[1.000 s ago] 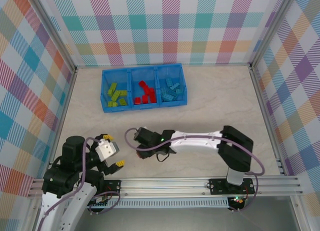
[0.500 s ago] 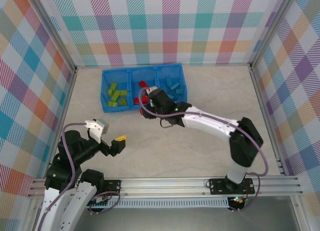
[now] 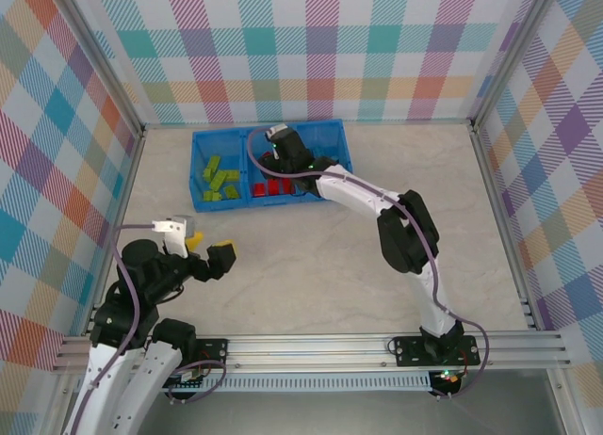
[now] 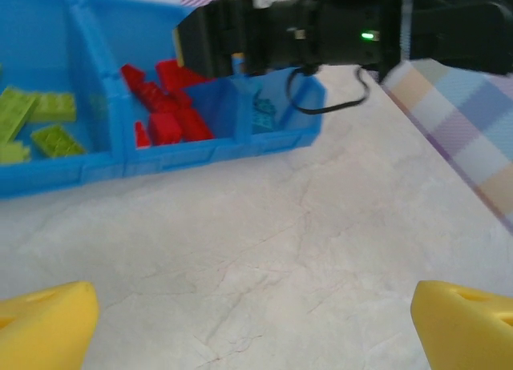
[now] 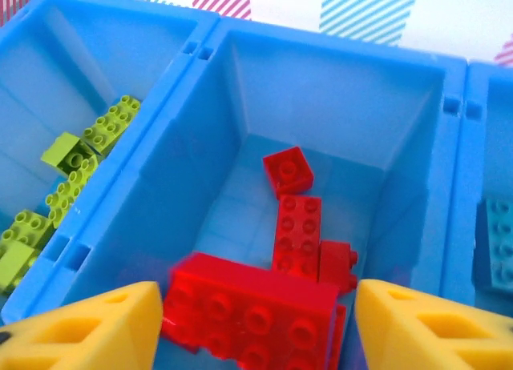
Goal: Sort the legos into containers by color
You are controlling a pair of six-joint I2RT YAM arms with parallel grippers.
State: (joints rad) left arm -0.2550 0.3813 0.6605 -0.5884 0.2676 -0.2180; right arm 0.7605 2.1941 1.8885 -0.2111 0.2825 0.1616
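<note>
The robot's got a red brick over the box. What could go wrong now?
The red brick between the fingers of the right gripper hangs over the middle compartment, near the red pile. Dropped, it might bounce off that pile. It could also hop the divider wall into the green compartment next door.

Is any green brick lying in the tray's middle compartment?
No, the middle compartment holds red bricks, and the green bricks lie in the left compartment.

A robotics lab cell: a beige marble-patterned tabletop walled by pastel checked panels, a slotted aluminium rail along its near edge.
</note>
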